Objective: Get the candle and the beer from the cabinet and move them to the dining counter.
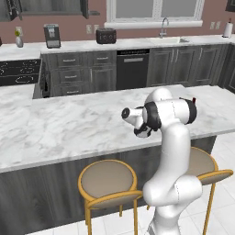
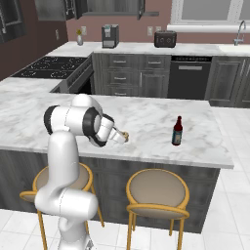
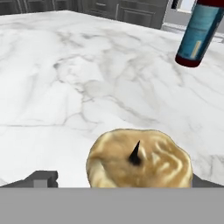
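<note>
Marble dining counter (image 2: 146, 122): candle (image 3: 139, 159), beer (image 2: 177, 131).

No text, brand or number can be read; the beer (image 2: 177, 132) carries a label whose print is too blurred to make out, even in the hand view

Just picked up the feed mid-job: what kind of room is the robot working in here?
A home kitchen, by the look of it. There is a marble dining counter with round stools under it, a stove to one side, and a sink tap below a window on the back wall.
</note>
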